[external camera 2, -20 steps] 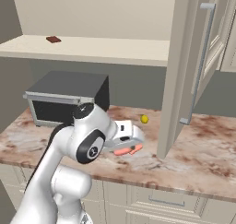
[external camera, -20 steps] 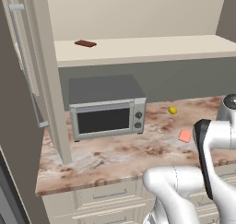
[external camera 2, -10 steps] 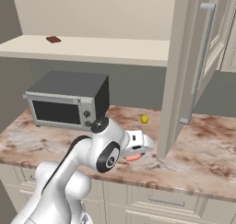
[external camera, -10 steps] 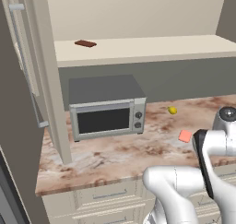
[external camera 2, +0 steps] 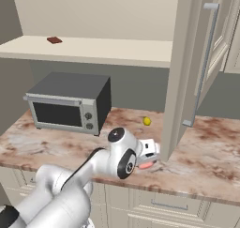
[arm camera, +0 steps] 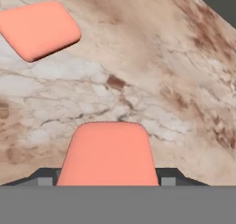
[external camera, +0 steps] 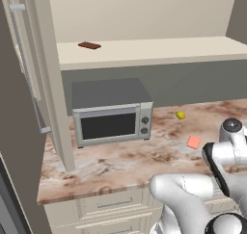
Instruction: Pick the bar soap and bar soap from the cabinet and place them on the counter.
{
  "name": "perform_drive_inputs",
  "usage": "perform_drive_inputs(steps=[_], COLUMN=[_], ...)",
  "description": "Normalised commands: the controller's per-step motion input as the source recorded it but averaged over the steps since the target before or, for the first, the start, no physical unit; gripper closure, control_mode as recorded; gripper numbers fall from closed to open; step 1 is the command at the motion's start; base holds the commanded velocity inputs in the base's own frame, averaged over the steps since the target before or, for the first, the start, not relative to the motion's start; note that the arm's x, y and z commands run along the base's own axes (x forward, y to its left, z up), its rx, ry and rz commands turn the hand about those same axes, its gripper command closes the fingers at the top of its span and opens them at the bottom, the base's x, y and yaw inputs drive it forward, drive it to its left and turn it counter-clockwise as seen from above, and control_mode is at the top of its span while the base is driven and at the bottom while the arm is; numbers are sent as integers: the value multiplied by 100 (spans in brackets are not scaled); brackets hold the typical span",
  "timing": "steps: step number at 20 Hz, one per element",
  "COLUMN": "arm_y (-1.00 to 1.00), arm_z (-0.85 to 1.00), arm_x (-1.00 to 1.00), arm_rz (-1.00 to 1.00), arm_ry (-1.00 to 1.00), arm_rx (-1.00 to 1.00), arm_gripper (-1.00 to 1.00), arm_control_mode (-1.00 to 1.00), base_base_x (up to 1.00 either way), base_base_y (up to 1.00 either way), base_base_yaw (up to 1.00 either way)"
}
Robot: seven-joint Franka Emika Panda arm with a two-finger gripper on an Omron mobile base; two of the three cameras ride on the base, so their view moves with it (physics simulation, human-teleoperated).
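I count two bar soaps. One bar soap (arm camera: 109,154) sits between my gripper's (arm camera: 109,179) jaws in the hand view, its near end hidden behind the grey gripper body, the fingertips themselves visible on either side of it. The second bar soap (arm camera: 39,28) lies flat on the counter (arm camera: 152,80) just beyond, up and to the left in that view, apart from the first one. From the left base view I see one pink bar (external camera: 193,141) lying on the marbled top, right of the microwave (external camera: 112,111) and nearer than the small yellow ball (external camera: 180,115). In the right base view a sliver of pink (external camera 2: 146,165) shows under the gripper (external camera 2: 149,152) — I cannot tell which bar that is, since the arm covers most of it.

Whether the soap between the jaws already touches the stone or hangs just above it I cannot make out.

Outward from there: one microwave on the left part of the counter, one yellow ball behind the soaps near the wall, and one dark brown slab (external camera: 89,45) alone on the cabinet (external camera: 144,50) shelf above. Two cabinet doors stand open — one at the left (external camera: 29,74), one at the right (external camera 2: 197,67), each with a long grey handle.
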Motion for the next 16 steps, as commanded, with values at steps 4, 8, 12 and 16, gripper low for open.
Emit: perform_drive_inputs(steps=[4,8,12,16], arm_y=[-40,-45,-45,-24], arm_z=[-29,-44,-59,-84], arm_x=[61,61,50,42], arm_rz=[0,0,0,0], arm_ry=[20,13,9,6], arm_rx=[10,18,14,2], arm_gripper=[100,100,100,100], arm_control_mode=[-100,-100,-100,-100], base_base_x=[0,0,0,0], base_base_y=[0,0,0,0], base_base_yaw=[0,0,0,0])
